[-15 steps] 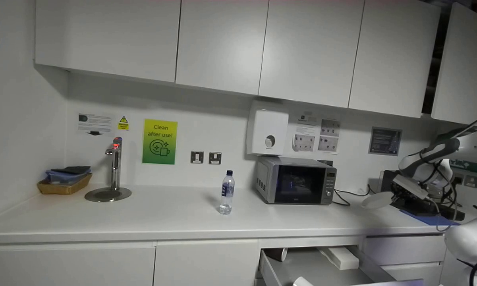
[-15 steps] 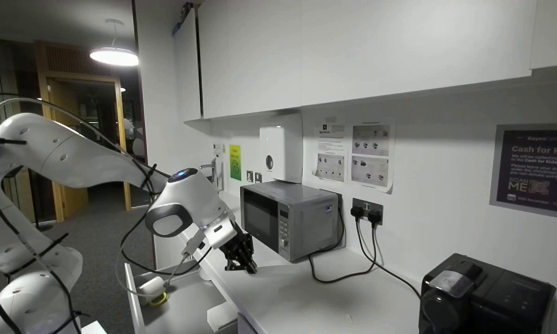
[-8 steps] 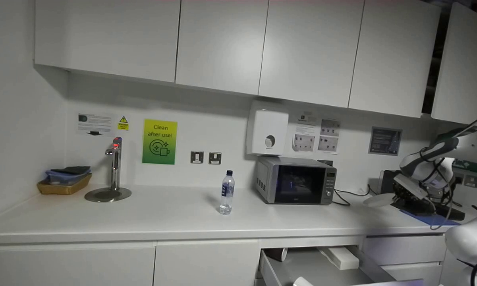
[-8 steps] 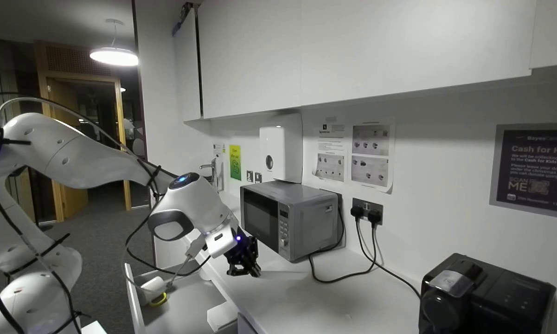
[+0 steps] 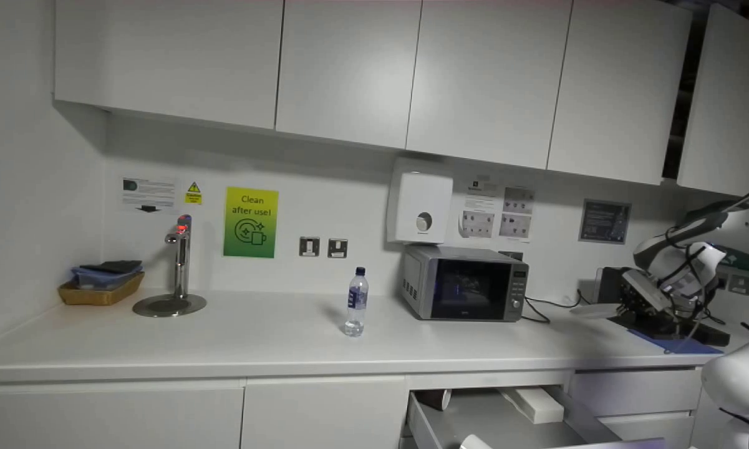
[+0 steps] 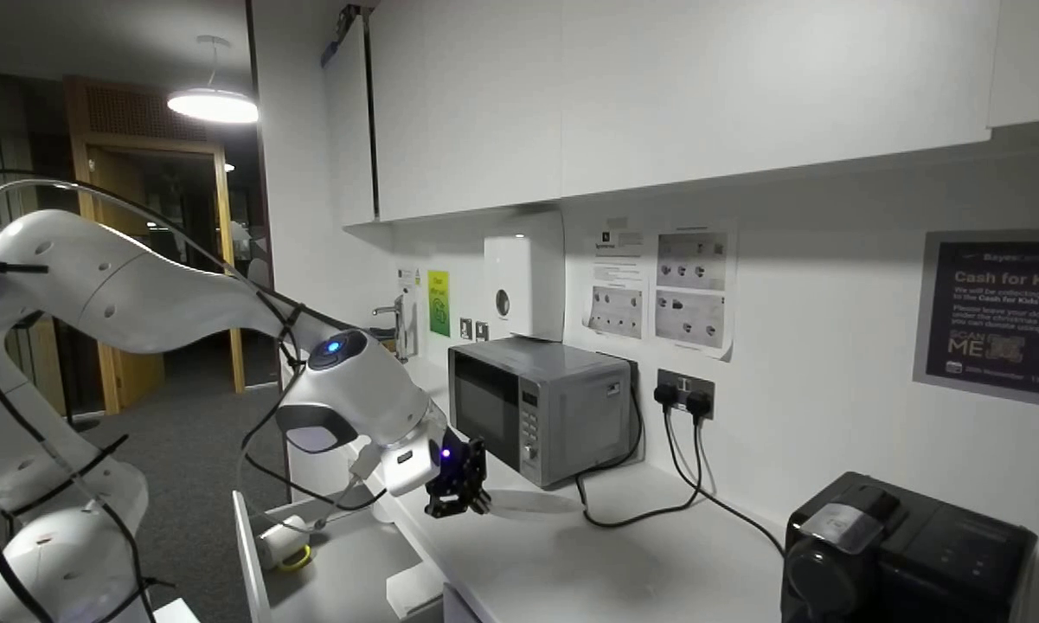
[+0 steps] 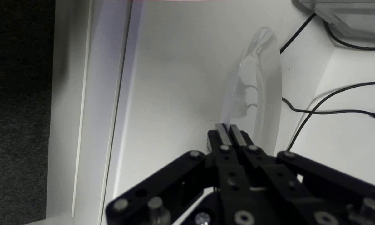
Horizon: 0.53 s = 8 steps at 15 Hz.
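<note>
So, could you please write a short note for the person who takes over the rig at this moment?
Gripper: shut on the rim of the white plate.
Where: the plate is over the counter, near the microwave, and seems clear of the surface.
Done: plate gripped and apparently raised.
Left: plate not yet set down or released. The drawer below stands open.
</note>
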Each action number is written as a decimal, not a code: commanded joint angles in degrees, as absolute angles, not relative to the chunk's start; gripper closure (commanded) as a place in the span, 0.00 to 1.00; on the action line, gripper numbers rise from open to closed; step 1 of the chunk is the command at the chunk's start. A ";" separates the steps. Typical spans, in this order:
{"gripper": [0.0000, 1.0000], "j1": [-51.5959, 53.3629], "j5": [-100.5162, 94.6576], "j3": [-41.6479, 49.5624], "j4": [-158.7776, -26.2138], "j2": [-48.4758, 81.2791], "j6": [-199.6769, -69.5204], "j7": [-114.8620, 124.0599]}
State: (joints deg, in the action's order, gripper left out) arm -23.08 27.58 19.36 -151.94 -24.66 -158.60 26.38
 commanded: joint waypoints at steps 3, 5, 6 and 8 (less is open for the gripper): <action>0.99 -18.56 34.40 24.60 -151.95 -26.52 -159.19 18.37; 0.99 -18.02 35.78 25.58 -152.09 -26.45 -158.83 16.12; 0.99 -17.84 36.31 25.93 -152.16 -26.42 -158.64 15.09; 0.99 -16.58 36.94 27.38 -152.38 -26.15 -158.62 13.56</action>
